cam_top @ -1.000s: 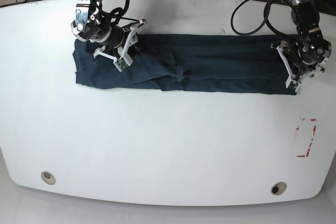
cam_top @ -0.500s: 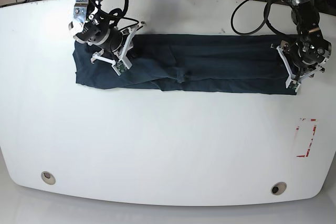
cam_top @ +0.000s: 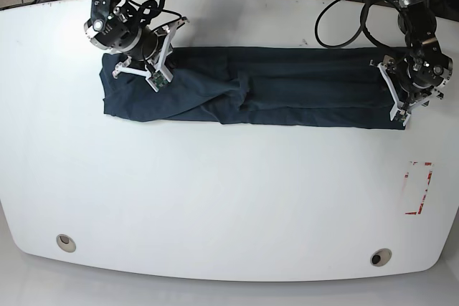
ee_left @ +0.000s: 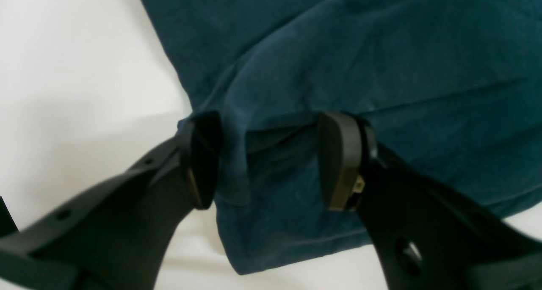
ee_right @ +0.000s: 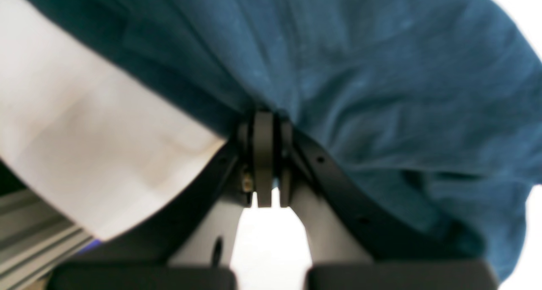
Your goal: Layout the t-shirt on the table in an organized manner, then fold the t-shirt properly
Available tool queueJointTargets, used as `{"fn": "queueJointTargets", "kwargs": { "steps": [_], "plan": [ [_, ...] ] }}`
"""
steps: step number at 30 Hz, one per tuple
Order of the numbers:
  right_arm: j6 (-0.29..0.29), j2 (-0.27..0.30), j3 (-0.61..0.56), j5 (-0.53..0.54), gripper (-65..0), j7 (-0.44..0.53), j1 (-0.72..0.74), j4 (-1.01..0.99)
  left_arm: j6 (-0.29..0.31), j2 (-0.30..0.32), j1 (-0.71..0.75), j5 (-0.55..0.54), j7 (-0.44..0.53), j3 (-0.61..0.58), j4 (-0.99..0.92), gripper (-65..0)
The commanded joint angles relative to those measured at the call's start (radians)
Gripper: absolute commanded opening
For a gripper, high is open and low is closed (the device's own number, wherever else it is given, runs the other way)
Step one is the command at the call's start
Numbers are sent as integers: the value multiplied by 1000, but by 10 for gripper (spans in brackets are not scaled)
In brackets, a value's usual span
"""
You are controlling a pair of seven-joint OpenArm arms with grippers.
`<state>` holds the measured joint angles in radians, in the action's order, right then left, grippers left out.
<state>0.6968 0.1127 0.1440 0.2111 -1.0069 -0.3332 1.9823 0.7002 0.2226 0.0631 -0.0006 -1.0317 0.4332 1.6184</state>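
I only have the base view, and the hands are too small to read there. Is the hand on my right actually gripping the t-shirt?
Observer: No. In the left wrist view the left hand is open, with a raised fold of the t-shirt between its spread fingers.
Operator: And the other one?
Observer: The right wrist view shows the right hand shut on the t-shirt, with cloth draping away from the pinch.
Operator: Is the left hand near the shirt's edge?
Observer: Yes, one finger sits right at the edge, with bare table beside it.
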Motion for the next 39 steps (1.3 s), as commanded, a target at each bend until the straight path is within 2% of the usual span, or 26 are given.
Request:
{"fn": "queueJointTargets", "kwargs": {
  "steps": [1,5,15,17,18,23,25,29,34,39],
  "plan": [
    [1,6,4,14,-650,16,-10,21,-2,18,-13,-3,8,3,15,-311],
    [1,37,1,23,-650,16,-31,21,-2,18,-13,-3,8,3,15,-311],
    [1,38,1,23,-639,15,-50,21,-2,16,-15,-2,8,3,15,-311],
    [1,37,1,23,-601,15,-54,24,-2,16,-15,-2,8,3,15,-311],
    [1,37,1,23,-537,15,-53,32,-2,16,-15,-2,8,3,15,-311],
    [1,35,1,24,-314,15,-51,53,-2,14,-16,-3,6,3,16,-311],
    [1,32,1,27,-276,16,-51,56,-2,14,-16,-6,4,3,20,-311],
    [1,17,6,87,-273,18,-47,56,-2,14,-19,-8,4,5,21,-311],
    [1,31,30,279,-273,20,-22,55,-2,14,-26,-9,4,5,35,-311],
    [1,22,58,452,-274,21,33,50,-2,11,-38,-9,3,5,58,-311]
  ]
}}
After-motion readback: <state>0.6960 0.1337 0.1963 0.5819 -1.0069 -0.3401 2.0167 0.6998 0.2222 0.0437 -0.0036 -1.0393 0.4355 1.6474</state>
